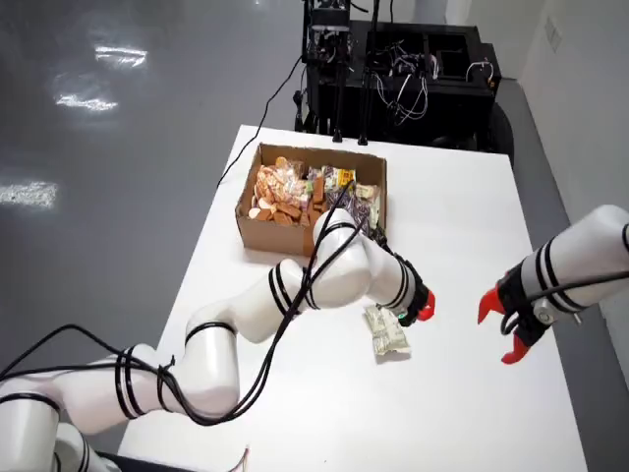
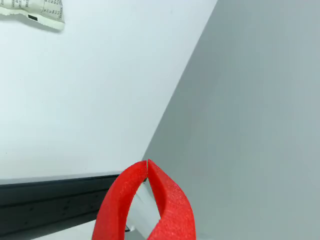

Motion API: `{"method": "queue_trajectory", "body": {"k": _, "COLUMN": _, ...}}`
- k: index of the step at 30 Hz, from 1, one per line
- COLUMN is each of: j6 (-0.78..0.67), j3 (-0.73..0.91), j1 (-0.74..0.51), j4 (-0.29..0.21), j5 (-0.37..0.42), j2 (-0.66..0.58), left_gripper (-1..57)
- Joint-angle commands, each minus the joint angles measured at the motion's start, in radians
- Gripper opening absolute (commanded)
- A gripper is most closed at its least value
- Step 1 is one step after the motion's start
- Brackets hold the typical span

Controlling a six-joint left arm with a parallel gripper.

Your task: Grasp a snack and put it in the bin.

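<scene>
A pale, crinkled snack packet (image 1: 385,330) lies on the white table (image 1: 462,226), in front of an open cardboard box (image 1: 263,228) filled with several snacks. The working arm reaches in from the left in the overhead view. Its red-fingered gripper (image 1: 426,307) sits just right of the packet, low over the table. In the wrist view the red fingertips (image 2: 147,162) meet with nothing between them. A corner of the packet (image 2: 35,12) shows at the top left, apart from the gripper.
A second white arm with an open red gripper (image 1: 503,329) stands at the table's right side. Black equipment with cables (image 1: 393,69) stands behind the table's far edge. The table's edge and grey floor (image 2: 260,100) fill the right of the wrist view.
</scene>
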Motion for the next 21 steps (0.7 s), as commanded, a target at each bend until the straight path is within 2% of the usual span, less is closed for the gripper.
{"method": "queue_trajectory", "body": {"k": 1, "j6": 0.01, "j3": -0.001, "j1": 0.031, "j4": 0.001, "j5": 0.0, "j2": 0.001, "left_gripper": -0.1}}
{"method": "queue_trajectory", "body": {"k": 21, "j6": 0.032, "j3": -0.001, "j1": 0.049, "j4": 0.001, "j5": 0.001, "j2": 0.002, "left_gripper": 0.1}}
